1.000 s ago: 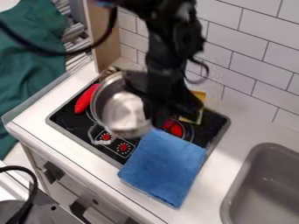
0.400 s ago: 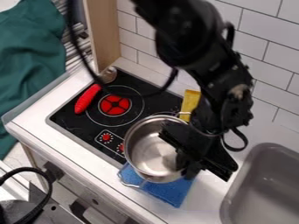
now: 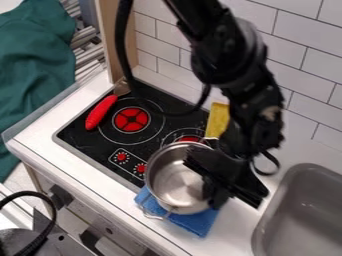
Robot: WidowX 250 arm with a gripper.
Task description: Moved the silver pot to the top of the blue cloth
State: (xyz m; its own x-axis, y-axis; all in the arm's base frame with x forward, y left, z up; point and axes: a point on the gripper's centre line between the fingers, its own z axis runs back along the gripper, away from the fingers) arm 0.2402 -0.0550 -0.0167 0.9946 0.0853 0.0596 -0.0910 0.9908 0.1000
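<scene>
My gripper (image 3: 212, 192) hangs at the right side of the silver pot (image 3: 175, 180), with its fingers at the pot's right wall and shut on it. Beneath the pot lies the blue cloth (image 3: 199, 222), its lower part showing past the pot's base; the rest of the cloth is hidden. The pot stands upright over the cloth's upper part, and its back left reaches over the stove's edge. Whether the pot's base touches the cloth I cannot tell.
The black stove (image 3: 87, 142) has a red-handled utensil (image 3: 100, 112) at its left and a yellow object (image 3: 217, 120) at its back right. A grey sink (image 3: 266, 235) is at the right, and a tiled wall (image 3: 304, 75) stands behind.
The gripper has carried the pot from the stove's left burner rightward and toward the front, over the cloth. Since the later earlier frame, the pot has shifted only slightly, toward the front.
</scene>
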